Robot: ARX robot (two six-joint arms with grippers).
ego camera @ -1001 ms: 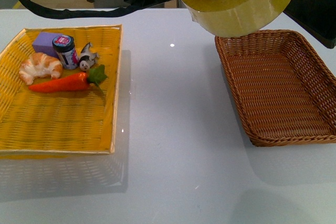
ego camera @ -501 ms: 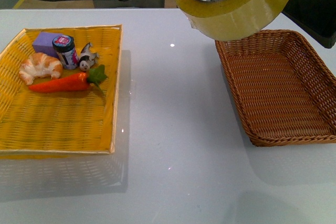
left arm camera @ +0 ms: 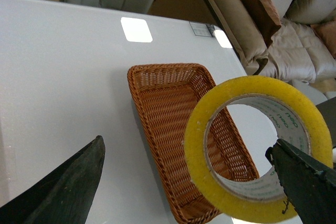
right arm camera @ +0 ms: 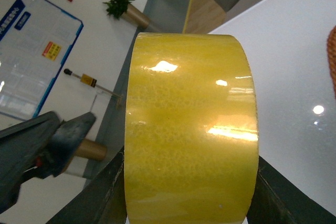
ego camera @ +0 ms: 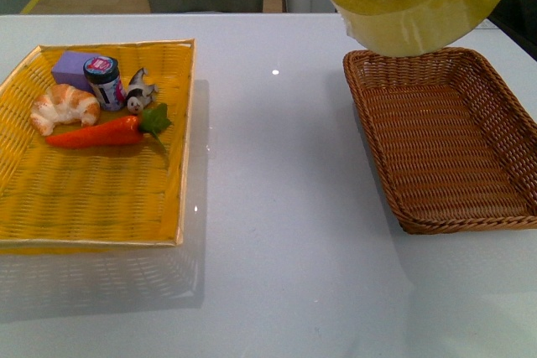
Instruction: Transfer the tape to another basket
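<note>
The tape (ego camera: 417, 7), a wide yellowish roll with a white printed core, hangs high over the far left corner of the brown wicker basket (ego camera: 375, 148). My right gripper (right arm camera: 191, 198) is shut on the tape (right arm camera: 191, 129), with one dark jaw on each flat side. In the left wrist view, the tape (left arm camera: 198, 145) hangs in front of the basket (left arm camera: 157, 98), which holds nothing. My left gripper (left arm camera: 184, 192) is open, its fingers wide apart, one of them close by the roll. The grippers themselves are nearly out of the front view.
A flat yellow woven tray (ego camera: 92, 199) at the left holds a croissant (ego camera: 64, 107), a carrot (ego camera: 105, 132), a small jar (ego camera: 105, 82), a purple block (ego camera: 69, 65) and a small toy figure (ego camera: 138, 93). White table (ego camera: 277, 207) lies between tray and basket.
The tape has moved a little right in my right gripper, still above the far left corner of the brown basket. The left arm's dark parts have left the top of the front view.
</note>
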